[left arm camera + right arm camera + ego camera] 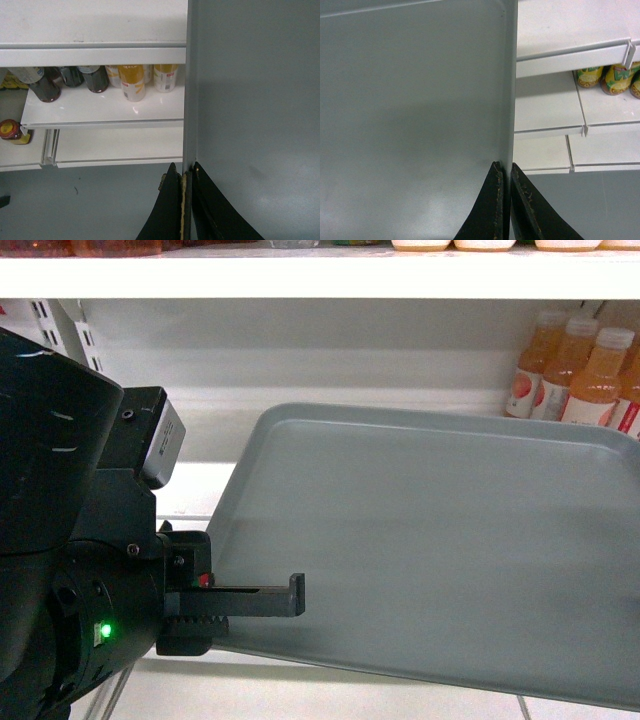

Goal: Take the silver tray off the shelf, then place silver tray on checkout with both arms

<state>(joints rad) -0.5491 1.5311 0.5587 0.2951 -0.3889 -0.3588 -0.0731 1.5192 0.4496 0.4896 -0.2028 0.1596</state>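
A: Where is the tray?

B: The big grey tray [430, 550] is up in the air, in front of the white shelf [300, 285]. It tips a little. Both claws hold it, one on each side.

A: What is the left claw doing?

B: The left claw [187, 200] is pinched tight on the tray's left edge. One finger [165, 210] is on one side of the rim and the other finger is on the other side. They are almost closed, with just the thin rim between them.

A: And the right claw?

B: The right claw [504, 200] is squeezed on the tray's right edge the same way. You cannot see it from the head camera.

A: What is near the claws?

B: Past the left claw, lower down, are cans and bottles [132, 80] on a white shelf board. Far behind the tray, to the right, stand orange drink bottles [575, 375].
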